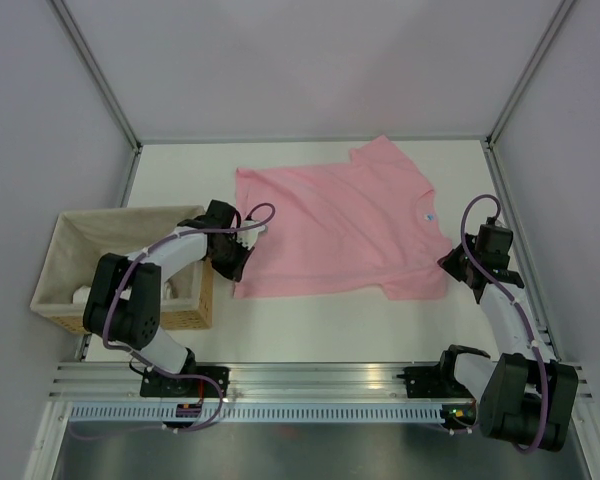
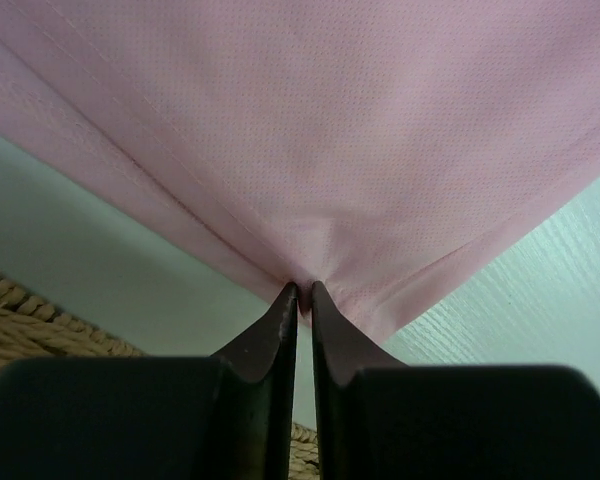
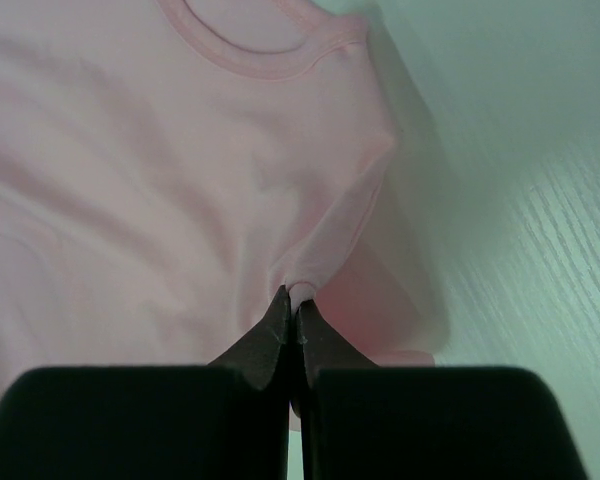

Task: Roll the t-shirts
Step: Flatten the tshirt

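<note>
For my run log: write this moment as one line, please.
left end effector: shut on t-shirt corner | right end effector: shut on t-shirt near sleeve | t-shirt: spread on table, not rolled

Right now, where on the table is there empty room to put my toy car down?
The widest bare table lies between the shirt and the metal rail in front. A thinner strip runs between the shirt and the back wall. It is crowded around the basket and left arm, and beside the right arm.
</note>
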